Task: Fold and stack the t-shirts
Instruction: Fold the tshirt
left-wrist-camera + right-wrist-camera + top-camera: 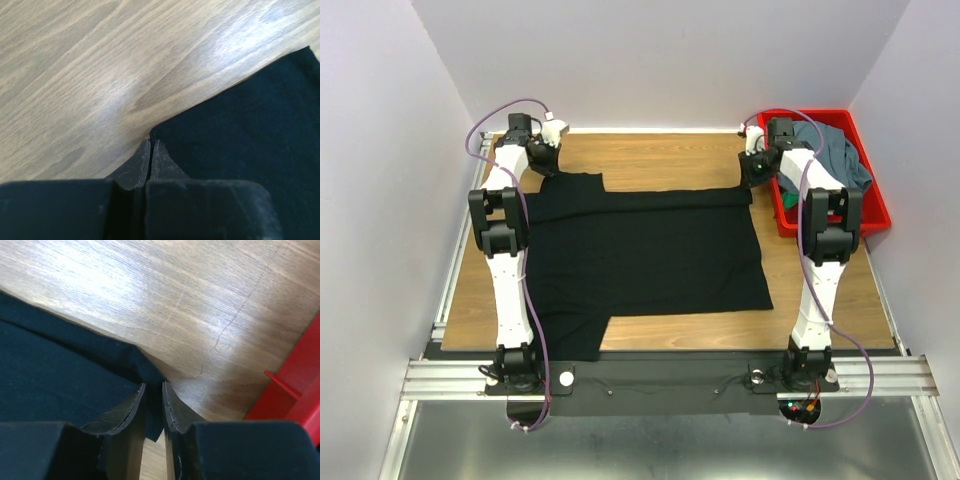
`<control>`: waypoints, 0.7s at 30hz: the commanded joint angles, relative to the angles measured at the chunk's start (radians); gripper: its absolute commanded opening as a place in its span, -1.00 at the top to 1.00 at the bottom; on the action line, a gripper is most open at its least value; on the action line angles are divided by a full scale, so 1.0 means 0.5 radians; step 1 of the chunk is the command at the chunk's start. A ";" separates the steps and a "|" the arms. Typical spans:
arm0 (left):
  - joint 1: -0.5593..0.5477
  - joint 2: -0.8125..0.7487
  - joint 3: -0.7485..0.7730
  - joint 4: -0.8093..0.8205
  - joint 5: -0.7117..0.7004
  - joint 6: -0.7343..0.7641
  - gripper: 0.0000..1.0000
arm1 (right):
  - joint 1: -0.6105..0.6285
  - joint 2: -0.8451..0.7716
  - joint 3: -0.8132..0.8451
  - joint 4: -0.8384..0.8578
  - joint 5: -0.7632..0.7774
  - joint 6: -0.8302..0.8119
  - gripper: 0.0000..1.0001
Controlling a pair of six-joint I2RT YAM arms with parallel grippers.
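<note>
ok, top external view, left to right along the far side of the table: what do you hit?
left gripper → black t-shirt → right gripper → red bin

We see the black shirt point(640, 250) as matt, finely knit cloth with a stitched hem. The table point(650, 150) is smooth wood with a soft sheen. The bin point(878, 210) is glossy red plastic; the grey-blue shirt point(835, 150) in it is matt cloth. The rail point(450, 378) is ribbed bare metal.
</note>
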 commanded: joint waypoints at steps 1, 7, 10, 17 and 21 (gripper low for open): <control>0.010 -0.319 -0.004 -0.023 0.157 0.019 1.00 | -0.005 -0.151 0.018 -0.025 -0.005 -0.019 0.56; 0.010 -0.637 -0.292 -0.047 0.258 0.142 1.00 | -0.005 -0.206 -0.025 -0.034 0.004 -0.056 0.58; 0.006 -0.797 -0.422 -0.078 0.283 0.258 1.00 | -0.005 -0.230 -0.053 -0.040 0.010 -0.075 0.67; 0.010 -1.230 -1.074 -0.096 0.292 0.562 1.00 | -0.005 -0.362 -0.206 -0.046 0.031 -0.185 0.99; 0.010 -1.491 -1.476 -0.063 0.289 0.764 1.00 | -0.005 -0.457 -0.365 -0.043 0.028 -0.277 0.99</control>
